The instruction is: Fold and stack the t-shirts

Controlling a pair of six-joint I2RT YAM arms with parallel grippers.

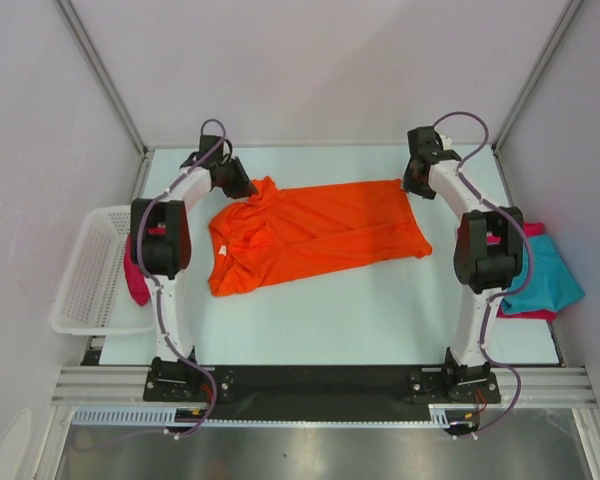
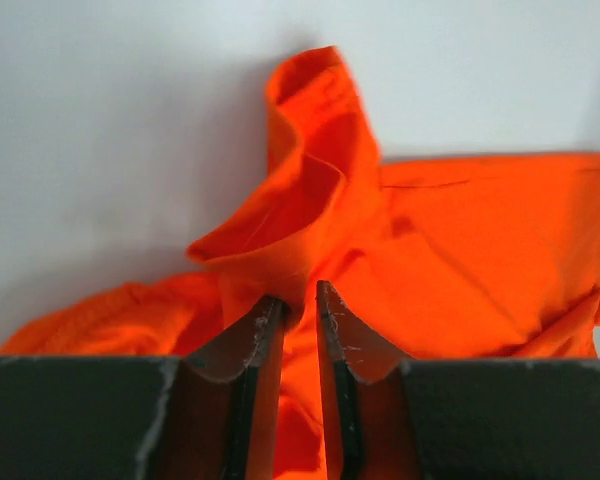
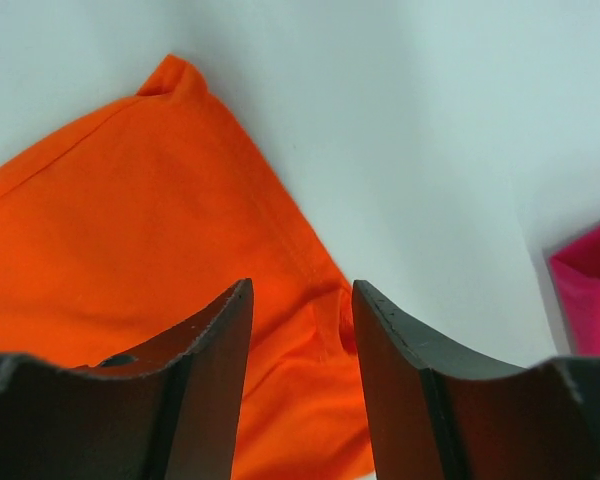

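Note:
The orange t-shirt (image 1: 320, 235) lies spread across the middle of the table, its left part bunched. My left gripper (image 1: 242, 190) is at the shirt's far left corner. In the left wrist view its jaws (image 2: 300, 295) stand narrow with a raised fold of the orange cloth (image 2: 310, 170) pinched between the tips. My right gripper (image 1: 412, 185) is at the shirt's far right corner. Its jaws (image 3: 300, 290) stand wide apart over the orange hem (image 3: 110, 220), gripping nothing. A teal t-shirt (image 1: 545, 280) lies on a crimson one (image 1: 532, 232) at the right edge.
A white mesh basket (image 1: 85, 270) stands off the table's left edge, with a crimson t-shirt (image 1: 135, 275) hanging over its rim behind the left arm. The crimson cloth (image 3: 590, 290) shows at the right of the right wrist view. White walls close in the back and sides.

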